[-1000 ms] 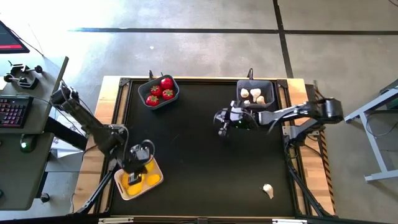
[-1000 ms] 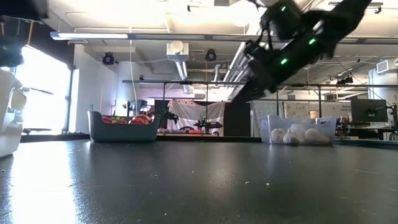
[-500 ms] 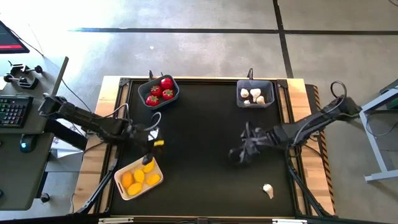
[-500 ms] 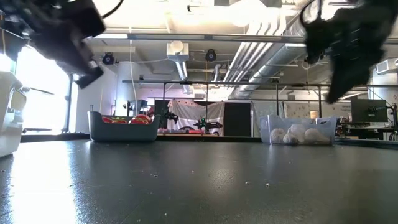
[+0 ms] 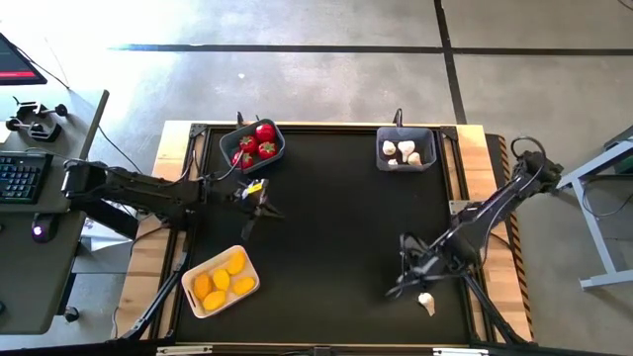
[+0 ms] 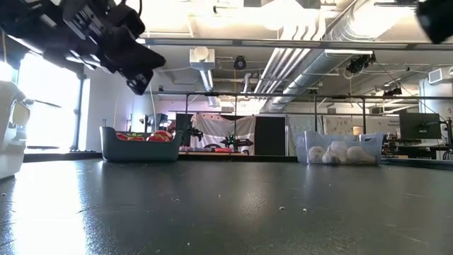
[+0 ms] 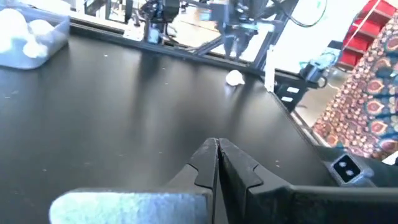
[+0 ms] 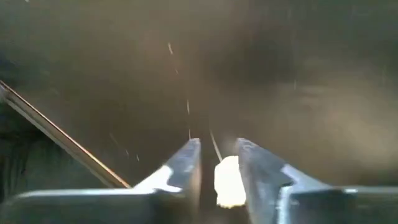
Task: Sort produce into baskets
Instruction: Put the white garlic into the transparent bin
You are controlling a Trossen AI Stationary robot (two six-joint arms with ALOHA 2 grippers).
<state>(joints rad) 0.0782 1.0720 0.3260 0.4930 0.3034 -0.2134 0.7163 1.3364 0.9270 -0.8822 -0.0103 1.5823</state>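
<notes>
One whitish garlic bulb (image 5: 426, 303) lies on the black table near its near right corner. My right gripper (image 5: 404, 280) is open just beside it; in the right wrist view the bulb (image 8: 228, 180) shows between my two fingers (image 8: 186, 163), and I cannot tell whether they touch it. My left gripper (image 5: 255, 206) is shut and empty above the table's left half, between the grey-blue bin (image 5: 277, 150) of red pieces and the cream tray (image 5: 190, 287) of yellow ovals. The dark grey bin (image 5: 427, 138) at the far right holds garlic bulbs.
The table's middle is bare black mat (image 5: 326, 227). In the low view the grey-blue bin (image 6: 140, 149) and the garlic bin (image 6: 340, 152) stand along the far edge. A wooden frame (image 5: 173, 133) borders the table. A desk with a keyboard (image 5: 15, 178) stands to the left.
My left gripper has risen from the cream tray and gone toward the far edge and a little right, leaving the yellow ovals in the tray. My right gripper has gone from beside the dark grey bin toward the near edge, down to the lone garlic bulb.
</notes>
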